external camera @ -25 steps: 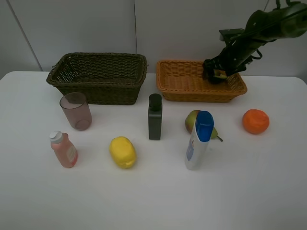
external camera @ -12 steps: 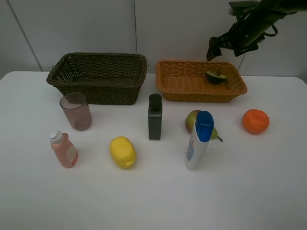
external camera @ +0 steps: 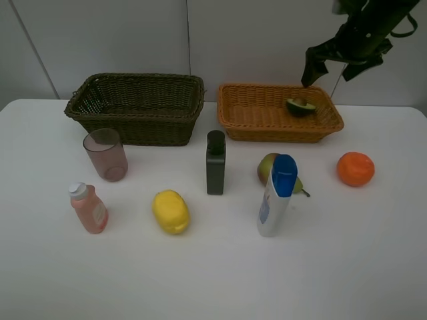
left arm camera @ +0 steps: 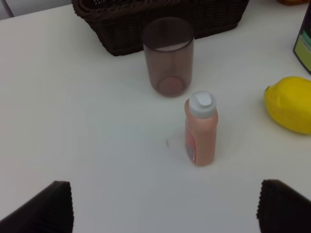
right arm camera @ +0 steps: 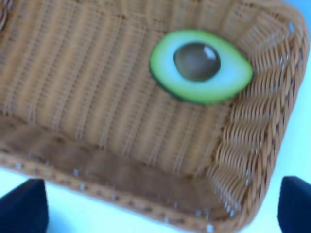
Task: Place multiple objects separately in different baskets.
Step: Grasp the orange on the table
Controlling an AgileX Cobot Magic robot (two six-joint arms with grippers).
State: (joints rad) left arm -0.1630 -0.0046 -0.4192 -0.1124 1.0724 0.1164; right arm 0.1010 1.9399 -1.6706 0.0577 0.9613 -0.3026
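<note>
Nearest on the desk (external camera: 373,267) stand the white blue-capped bottle (external camera: 277,197), lemon (external camera: 171,211) and pink bottle (external camera: 88,208); behind them are the dark green bottle (external camera: 215,163), pear (external camera: 268,169), cup (external camera: 105,155) and orange (external camera: 355,169). Farther back, the dark basket (external camera: 137,107) shows nothing inside, and the orange basket (external camera: 260,120) holds the avocado half (external camera: 300,106). The right gripper (external camera: 331,70) hangs above it, jaws wide and empty. The left gripper (left arm camera: 163,213), jaws wide, overlooks the pink bottle. One item placed, seven to go.
</note>
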